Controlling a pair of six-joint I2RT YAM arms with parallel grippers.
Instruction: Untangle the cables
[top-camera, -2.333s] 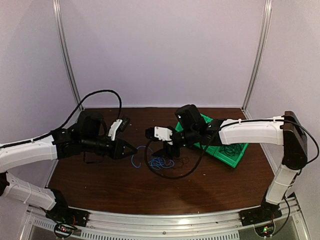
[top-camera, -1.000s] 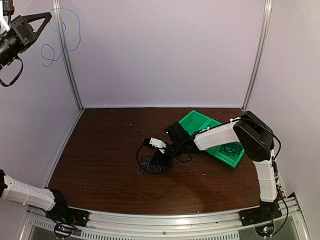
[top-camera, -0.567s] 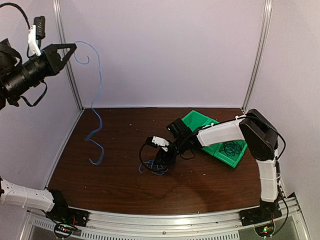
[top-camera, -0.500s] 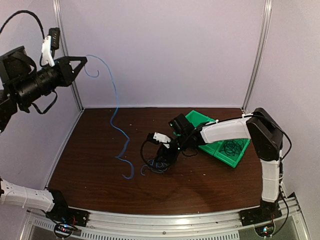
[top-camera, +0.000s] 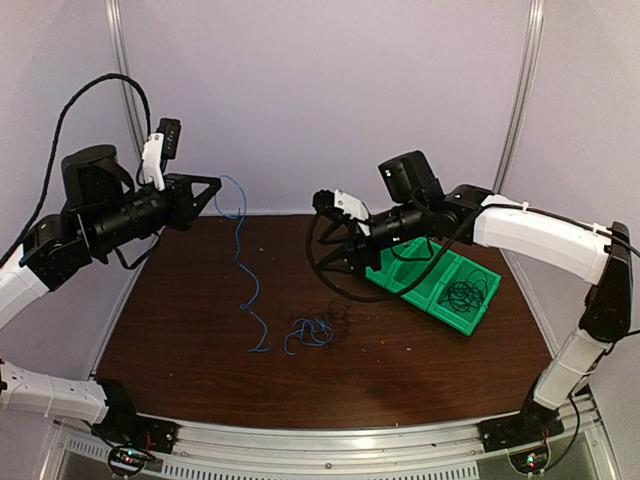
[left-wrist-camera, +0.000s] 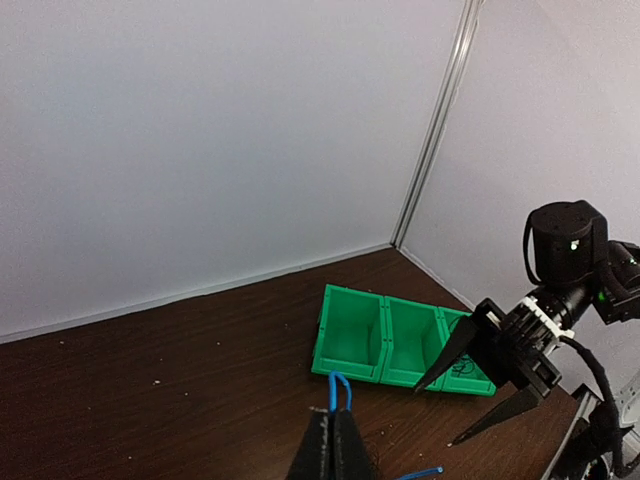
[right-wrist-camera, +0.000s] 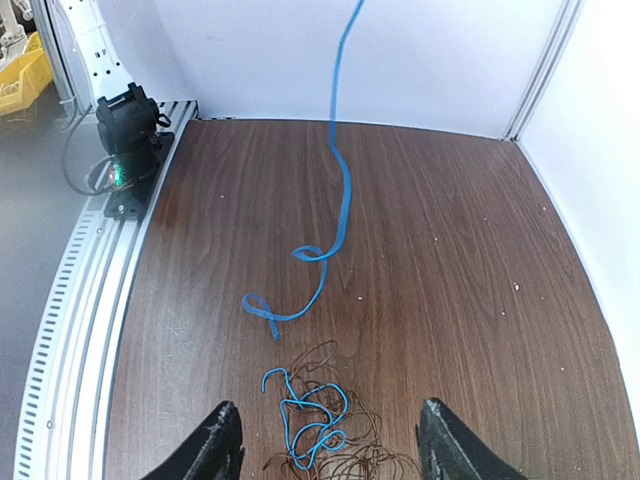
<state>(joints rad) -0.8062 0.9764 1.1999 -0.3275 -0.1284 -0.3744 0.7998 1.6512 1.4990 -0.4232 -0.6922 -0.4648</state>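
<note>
My left gripper (top-camera: 215, 187) is shut on the top loop of a long blue cable (top-camera: 243, 262), held high over the table's left half. The cable hangs down and its curled lower end (right-wrist-camera: 300, 285) lies on the wood. In the left wrist view the blue loop (left-wrist-camera: 340, 386) sticks out just past my closed gripper (left-wrist-camera: 333, 415). A small tangle of blue and thin dark cables (top-camera: 316, 329) lies mid-table, apart from the long cable. My right gripper (top-camera: 330, 258) hovers open above and behind that tangle (right-wrist-camera: 322, 432), fingers (right-wrist-camera: 218, 442) spread wide, holding nothing.
A green three-compartment bin (top-camera: 425, 283) sits at the right rear, with coiled black cables (top-camera: 467, 295) in its nearest compartment. The left wrist view shows the bin (left-wrist-camera: 355, 335) ahead. The left arm's base (right-wrist-camera: 125, 125) and the front rail (right-wrist-camera: 90, 290) show in the right wrist view.
My left arm came down from high up with the blue cable, whose lower end now rests on the table. My right gripper rose off the tangle.
</note>
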